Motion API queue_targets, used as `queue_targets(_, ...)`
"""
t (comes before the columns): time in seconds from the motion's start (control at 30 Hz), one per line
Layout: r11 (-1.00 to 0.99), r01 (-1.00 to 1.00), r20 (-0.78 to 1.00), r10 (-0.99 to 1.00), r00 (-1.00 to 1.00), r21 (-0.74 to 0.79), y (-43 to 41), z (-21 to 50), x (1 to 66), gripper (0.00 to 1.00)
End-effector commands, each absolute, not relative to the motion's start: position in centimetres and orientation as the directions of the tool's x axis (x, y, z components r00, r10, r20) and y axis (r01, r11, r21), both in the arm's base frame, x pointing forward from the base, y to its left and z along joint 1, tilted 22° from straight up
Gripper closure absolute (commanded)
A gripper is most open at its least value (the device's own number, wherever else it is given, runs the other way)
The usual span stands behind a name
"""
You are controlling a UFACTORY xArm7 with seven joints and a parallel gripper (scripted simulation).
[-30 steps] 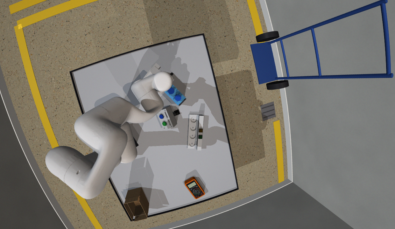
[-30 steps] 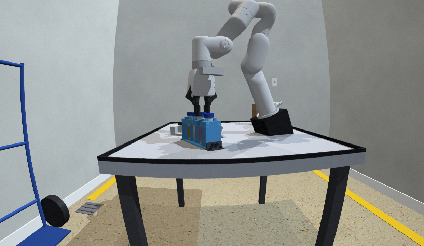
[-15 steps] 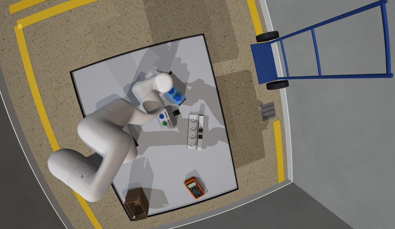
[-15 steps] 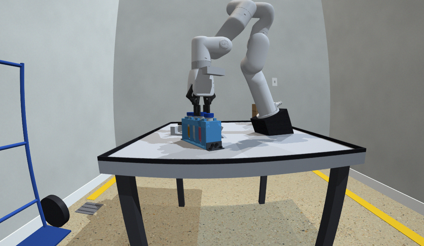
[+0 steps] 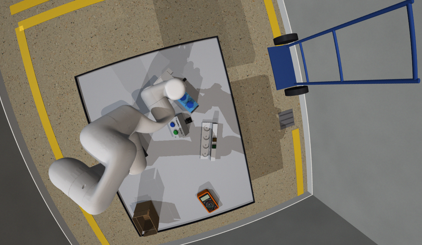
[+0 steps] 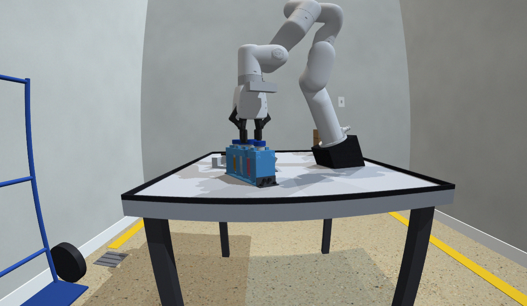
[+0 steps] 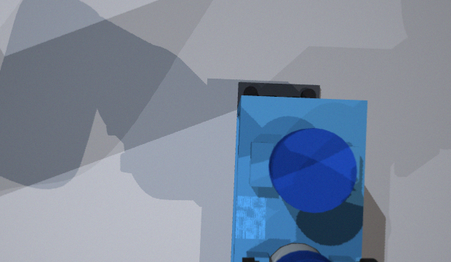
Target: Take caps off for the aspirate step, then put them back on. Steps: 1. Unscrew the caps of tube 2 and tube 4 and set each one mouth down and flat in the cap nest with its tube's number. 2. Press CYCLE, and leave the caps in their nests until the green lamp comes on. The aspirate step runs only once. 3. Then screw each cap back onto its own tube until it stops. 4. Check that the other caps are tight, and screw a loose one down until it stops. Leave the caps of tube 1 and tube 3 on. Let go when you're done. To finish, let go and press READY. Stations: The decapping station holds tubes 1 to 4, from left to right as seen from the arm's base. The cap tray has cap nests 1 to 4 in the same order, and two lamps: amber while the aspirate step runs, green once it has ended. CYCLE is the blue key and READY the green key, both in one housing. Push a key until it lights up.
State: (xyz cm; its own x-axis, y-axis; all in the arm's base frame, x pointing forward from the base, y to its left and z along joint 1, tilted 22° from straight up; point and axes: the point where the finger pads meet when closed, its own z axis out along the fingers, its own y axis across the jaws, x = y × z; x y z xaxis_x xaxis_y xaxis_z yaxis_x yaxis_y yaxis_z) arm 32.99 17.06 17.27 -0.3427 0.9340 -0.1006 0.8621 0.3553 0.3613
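The blue decapping station [image 5: 187, 102] stands at the far side of the table and holds tubes with blue caps [image 6: 249, 163]. My gripper [image 6: 249, 134] points straight down over it. Its fingers stand on either side of one cap, slightly apart from it, so it is open. By the overhead view this cap is the second from the left end; the arm hides it there. In the wrist view that cap [image 7: 302, 256] shows at the bottom edge, and the end tube's cap [image 7: 313, 169] lies ahead, still on. The cap tray [image 5: 206, 140] has empty nests and both lamps [image 5: 214, 143] are dark.
The key housing [image 5: 177, 126] with the blue CYCLE key [image 5: 172, 124] and the green READY key [image 5: 175, 132] sits between the station and my base. An orange multimeter [image 5: 207, 200] and a cardboard box [image 5: 145, 217] lie near the table edge. A blue hand truck [image 5: 327, 61] stands off the table.
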Motion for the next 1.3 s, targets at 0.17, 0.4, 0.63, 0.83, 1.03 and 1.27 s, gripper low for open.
queue_targets(0.17, 0.316, 0.875, -0.092, 0.948, -0.304, 0.366, 17.1, 17.8, 32.9, 0.54)
queue_targets(0.4, 0.316, 0.875, -0.092, 0.948, -0.304, 0.366, 17.1, 17.8, 32.9, 1.00)
queue_targets(0.63, 0.316, 0.875, -0.092, 0.948, -0.304, 0.366, 17.1, 17.8, 32.9, 1.00)
queue_targets(0.83, 0.316, 0.875, -0.092, 0.948, -0.304, 0.366, 17.1, 17.8, 32.9, 1.00)
queue_targets(1.03, 0.316, 0.875, -0.092, 0.948, -0.304, 0.366, 17.0, 19.5, 32.2, 1.00)
queue_targets(1.27, 0.316, 0.875, -0.092, 0.948, -0.304, 0.366, 17.0, 21.1, 31.6, 1.00)
